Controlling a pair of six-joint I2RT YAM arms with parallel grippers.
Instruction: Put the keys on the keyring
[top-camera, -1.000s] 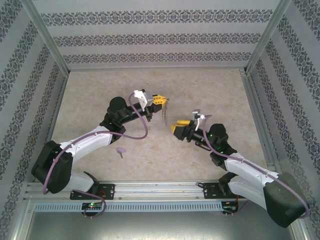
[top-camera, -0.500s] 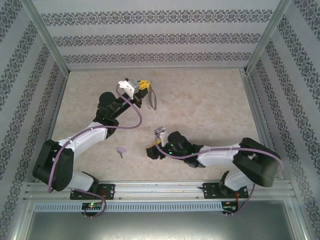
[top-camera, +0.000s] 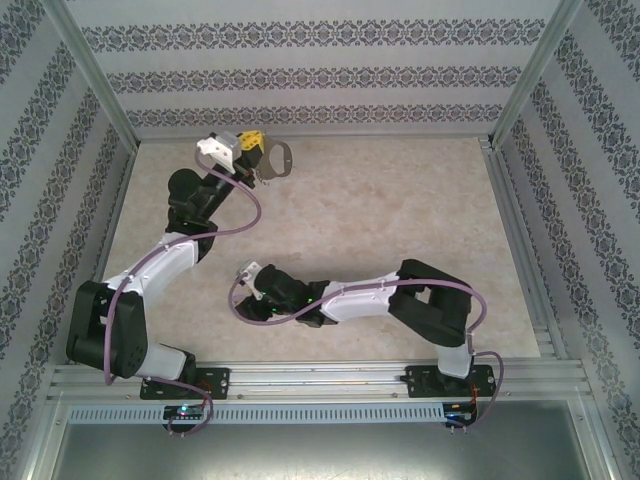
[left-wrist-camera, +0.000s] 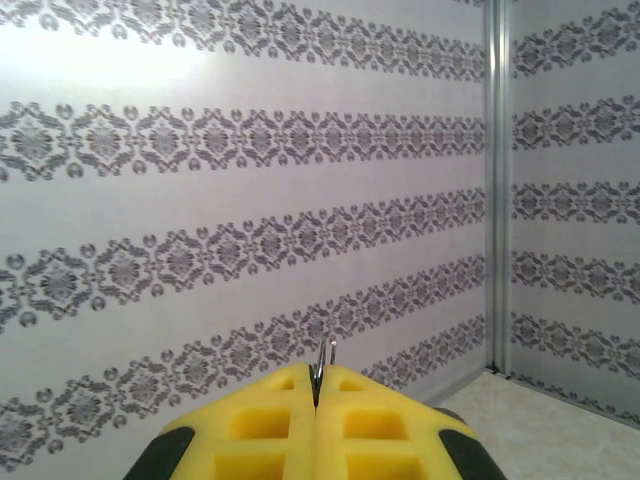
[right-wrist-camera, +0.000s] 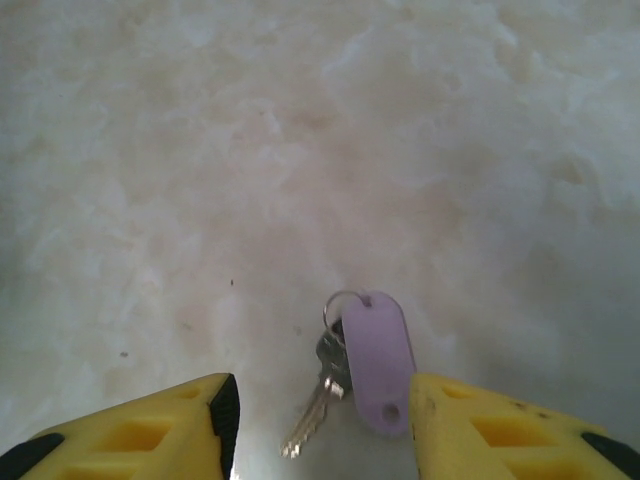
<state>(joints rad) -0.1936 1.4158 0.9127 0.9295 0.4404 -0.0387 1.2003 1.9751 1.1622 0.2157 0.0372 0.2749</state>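
Top external view: left arm reaches toward the back-left corner; right arm stretches across the table (top-camera: 420, 190) toward its left near side.
Position of left gripper (top-camera: 262, 150): raised off the table, facing the patterned wall (left-wrist-camera: 200, 150).
State of left gripper: yellow fingers (left-wrist-camera: 260, 430) pressed together, pinching the keyring (top-camera: 280, 161).
Position of keyring: 1 grey metal loop held in the air at the left fingertips; in the left wrist view a thin metal edge sticks up from the seam between the fingers.
Position of right gripper (right-wrist-camera: 320, 405): low over the table, pointed down.
State of right gripper: jaws partly apart, holding nothing.
Position of keys (right-wrist-camera: 330, 365): 1 small metal key and 1 lilac tag (right-wrist-camera: 377, 360) on a small split ring, flat on the table between the 2 right fingers; tag just beside 1 finger, contact cannot be told.
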